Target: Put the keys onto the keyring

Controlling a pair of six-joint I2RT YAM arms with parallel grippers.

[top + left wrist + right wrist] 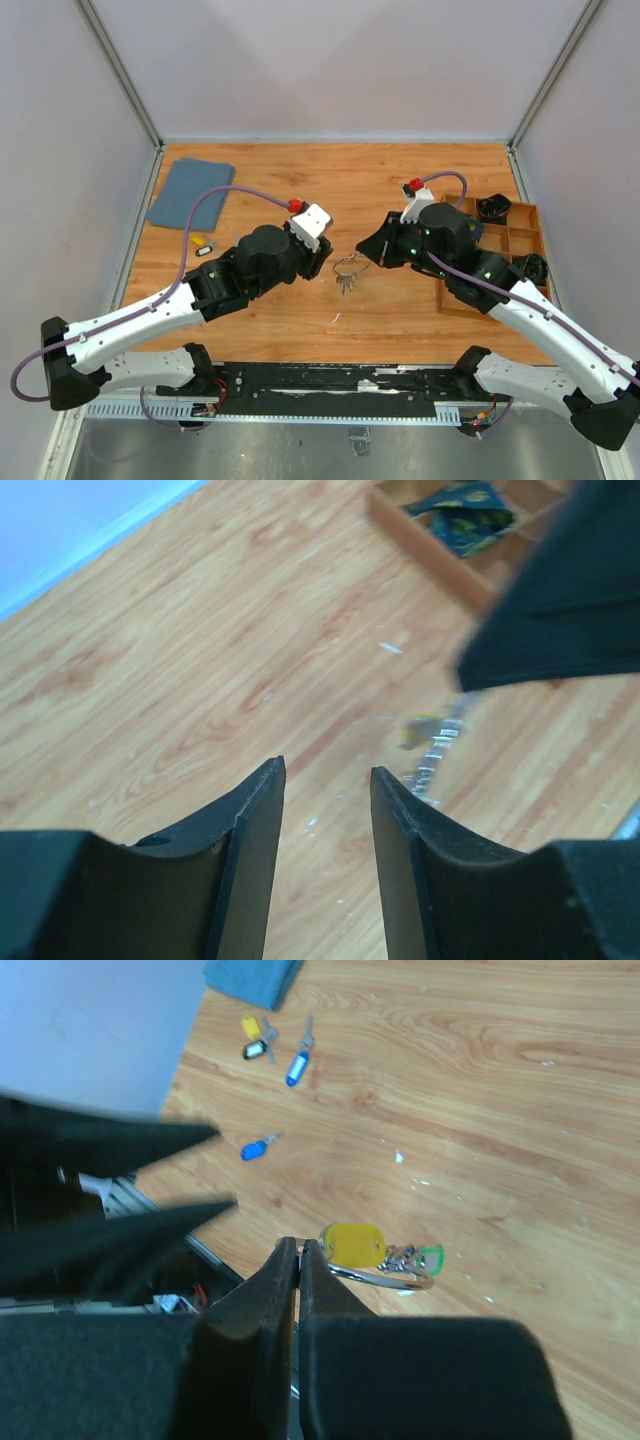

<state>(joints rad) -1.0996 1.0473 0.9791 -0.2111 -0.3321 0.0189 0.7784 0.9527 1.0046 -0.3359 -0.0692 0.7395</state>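
Observation:
The keyring (392,1278), a thin silver loop, hangs well above the table with a yellow-tagged key (353,1244) and a green-tagged key (430,1258) on it. My right gripper (299,1248) is shut on the loop's near end. From above, the keyring (349,267) sits mid-table between both grippers, with keys (345,286) dangling below it. My left gripper (327,773) is open and holds nothing; the blurred keys (430,745) lie just beyond its right finger. Loose keys (203,245) lie at the left: two blue ones (297,1065) (256,1148) and a yellow one (250,1026).
A folded blue cloth (190,190) lies at the back left. A wooden compartment tray (520,240) with dark items stands at the right, under my right arm. A white scrap (336,320) lies on the table's near middle.

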